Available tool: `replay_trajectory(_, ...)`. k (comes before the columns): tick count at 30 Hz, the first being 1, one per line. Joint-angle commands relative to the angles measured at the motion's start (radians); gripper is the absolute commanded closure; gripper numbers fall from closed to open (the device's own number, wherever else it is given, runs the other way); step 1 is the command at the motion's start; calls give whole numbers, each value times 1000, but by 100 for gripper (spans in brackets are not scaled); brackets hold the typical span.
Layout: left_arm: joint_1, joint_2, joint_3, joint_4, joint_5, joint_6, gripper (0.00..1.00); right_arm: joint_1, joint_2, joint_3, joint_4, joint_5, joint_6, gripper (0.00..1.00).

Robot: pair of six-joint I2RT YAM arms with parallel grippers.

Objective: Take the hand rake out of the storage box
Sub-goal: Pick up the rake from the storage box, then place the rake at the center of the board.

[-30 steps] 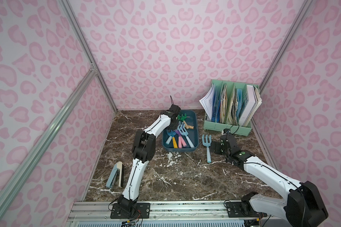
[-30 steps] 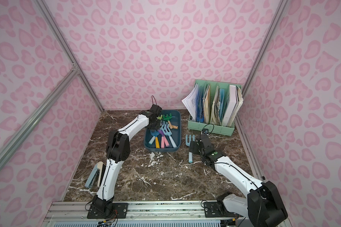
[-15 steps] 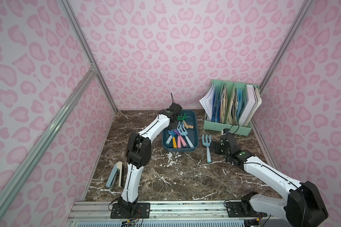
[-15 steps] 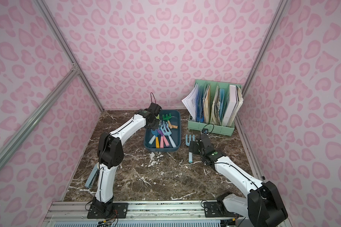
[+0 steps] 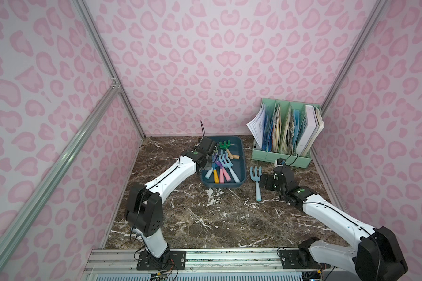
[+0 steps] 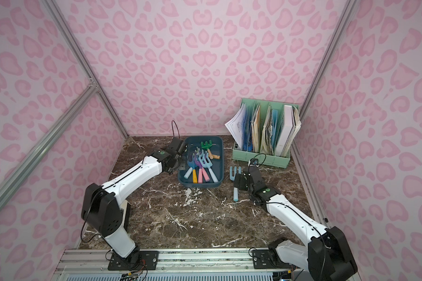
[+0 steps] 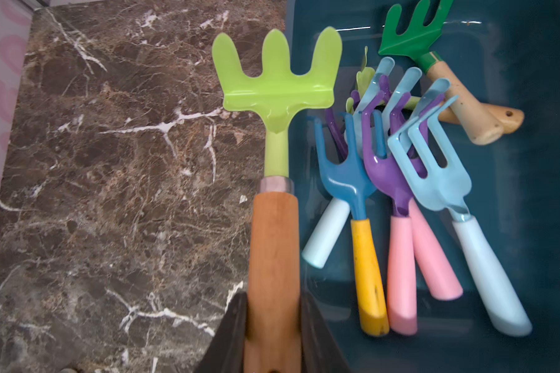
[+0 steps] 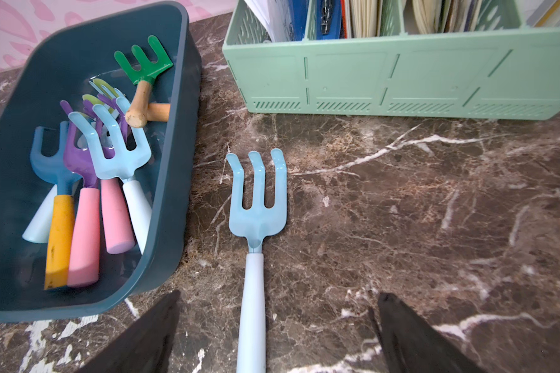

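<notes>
The right gripper stands released, jaws spread over the handle of a light-blue three-tined hand rake lying on the brown marble tabletop beside the shallow dark teal plastic storage box. The left gripper is clenched on the wooden handle of a lime-green hand rake, its head straddling the box's left rim. Further coloured rakes lie inside. A mint-green file organizer stands beyond.
</notes>
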State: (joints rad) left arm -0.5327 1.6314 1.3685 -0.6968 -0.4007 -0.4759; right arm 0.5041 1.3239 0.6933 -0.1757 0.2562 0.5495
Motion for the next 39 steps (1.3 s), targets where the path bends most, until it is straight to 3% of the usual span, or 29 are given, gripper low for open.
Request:
replay_trajectory(1,-10,-158,-166,18,-40,-84,84,5,-13,-3,27,-8,6,2)
replay_trajectory(10,-188,-563,-624,-116,-92,-349,82,27,-54,-17,41,-21,9,2)
replay_trajectory(18,-313,-608,-817,-164,-126,-638,81,45,-53,-5,24,-8,14,2)
replay_trajectory(29,-331,-633,-929,-132,-140,-710,67,81,0,29,15,-8,15,2)
replay_trajectory(39,-331,-748,-933,-185,-199,-747,38,97,7,32,14,2,16,2)
